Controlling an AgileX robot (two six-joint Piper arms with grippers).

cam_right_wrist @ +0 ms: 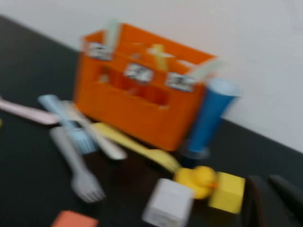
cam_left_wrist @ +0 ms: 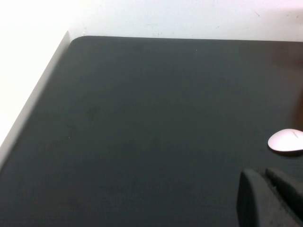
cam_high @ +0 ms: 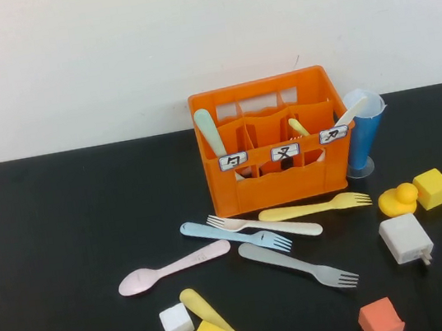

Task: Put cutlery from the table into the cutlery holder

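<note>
Both my grippers are shut and empty: left gripper (cam_left_wrist: 272,198) shows over bare table (cam_left_wrist: 142,123) near the pink spoon (cam_left_wrist: 285,140); right gripper (cam_right_wrist: 274,201) hovers near a duck (cam_right_wrist: 199,179). Forks, yellow (cam_high: 315,207), cream (cam_high: 263,224), blue (cam_high: 236,236), grey (cam_high: 298,265), lie before the holder (cam_high: 277,178).

Orange cutlery holder (cam_high: 277,175) upright on table (cam_high: 53,265); loose cutlery (cam_high: 249,240) just in front.
</note>
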